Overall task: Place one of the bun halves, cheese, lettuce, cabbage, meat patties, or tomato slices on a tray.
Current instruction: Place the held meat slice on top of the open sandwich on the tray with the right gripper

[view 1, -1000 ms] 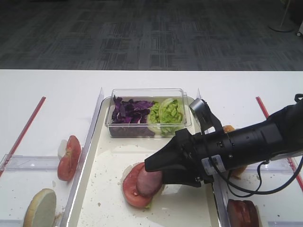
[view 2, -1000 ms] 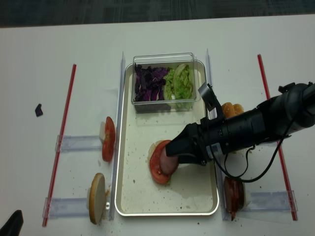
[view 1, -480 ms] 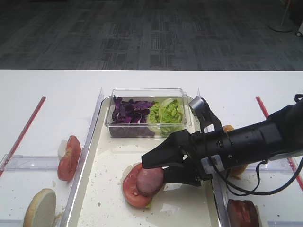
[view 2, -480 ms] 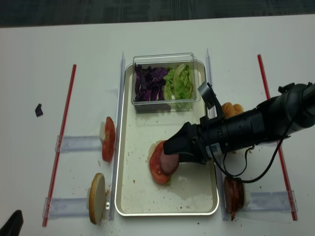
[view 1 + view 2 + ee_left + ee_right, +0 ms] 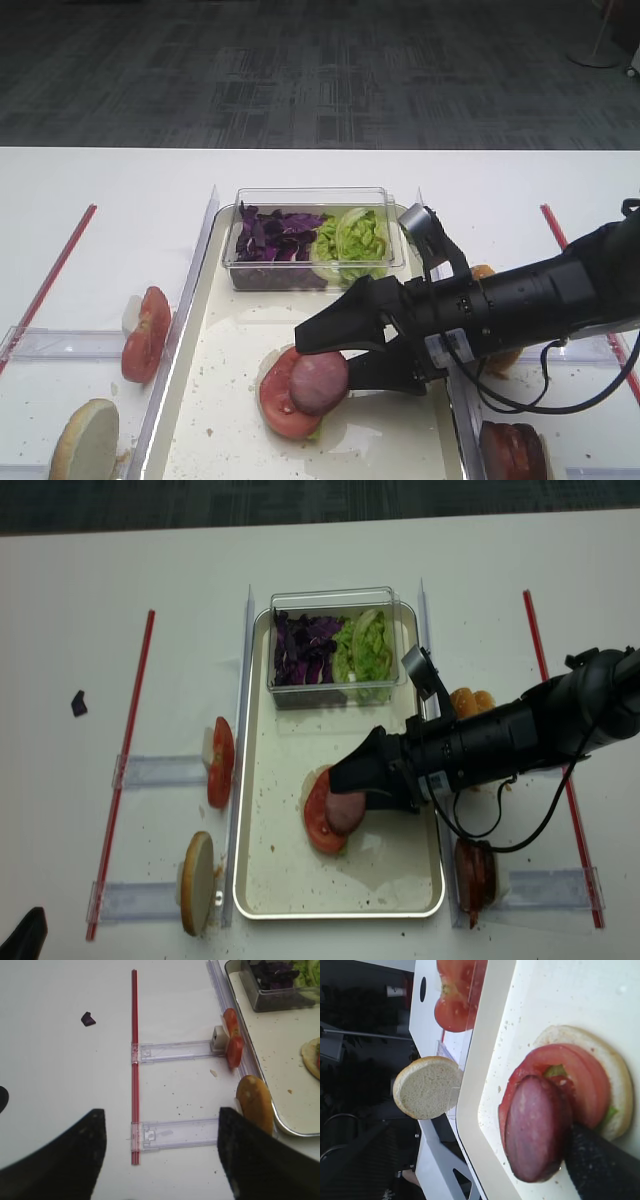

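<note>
I've just spread the right gripper (image 5: 335,350) wide, where a second ago it pinched the patty (image 5: 318,383), which now leans free on the tomato (image 5: 280,402) over the bun (image 5: 602,1067) in the tray (image 5: 215,385), so this placement looks done.

clear plastic tub (image 5: 312,240), glossy tomato slice (image 5: 280,400), matt black gripper (image 5: 338,350)
</note>
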Tool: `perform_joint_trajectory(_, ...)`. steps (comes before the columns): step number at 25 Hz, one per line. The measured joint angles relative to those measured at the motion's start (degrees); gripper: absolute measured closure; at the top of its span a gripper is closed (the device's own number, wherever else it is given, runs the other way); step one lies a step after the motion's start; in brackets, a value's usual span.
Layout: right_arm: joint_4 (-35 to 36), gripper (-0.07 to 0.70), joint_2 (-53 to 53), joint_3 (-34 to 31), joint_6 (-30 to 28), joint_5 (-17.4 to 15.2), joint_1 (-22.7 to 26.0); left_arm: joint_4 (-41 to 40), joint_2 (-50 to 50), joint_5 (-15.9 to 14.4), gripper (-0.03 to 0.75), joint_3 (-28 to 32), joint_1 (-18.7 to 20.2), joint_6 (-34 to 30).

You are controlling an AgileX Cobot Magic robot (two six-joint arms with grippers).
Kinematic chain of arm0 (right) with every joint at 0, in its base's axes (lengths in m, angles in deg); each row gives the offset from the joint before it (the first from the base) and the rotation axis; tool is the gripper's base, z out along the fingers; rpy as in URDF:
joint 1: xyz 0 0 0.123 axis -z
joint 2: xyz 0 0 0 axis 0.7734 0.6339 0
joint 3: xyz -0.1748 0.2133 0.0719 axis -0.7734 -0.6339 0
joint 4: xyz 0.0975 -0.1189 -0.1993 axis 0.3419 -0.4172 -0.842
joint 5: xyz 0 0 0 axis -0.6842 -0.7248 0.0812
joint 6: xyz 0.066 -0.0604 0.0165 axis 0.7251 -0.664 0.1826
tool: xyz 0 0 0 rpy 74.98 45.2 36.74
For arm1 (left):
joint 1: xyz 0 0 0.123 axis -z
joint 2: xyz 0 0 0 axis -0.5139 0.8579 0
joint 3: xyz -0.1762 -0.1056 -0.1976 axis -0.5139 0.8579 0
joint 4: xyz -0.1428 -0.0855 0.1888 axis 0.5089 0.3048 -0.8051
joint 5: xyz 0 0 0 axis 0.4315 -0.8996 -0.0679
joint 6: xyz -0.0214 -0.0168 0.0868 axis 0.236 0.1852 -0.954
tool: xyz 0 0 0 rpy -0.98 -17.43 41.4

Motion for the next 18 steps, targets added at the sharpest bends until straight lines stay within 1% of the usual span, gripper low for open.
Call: perform_joint_trajectory(18, -1.0, -0.059, 0.0, 0.0, 0.1, 0.0, 0.0, 0.0, 0.0, 0.0, 0.277, 0.0, 0.0, 0.0)
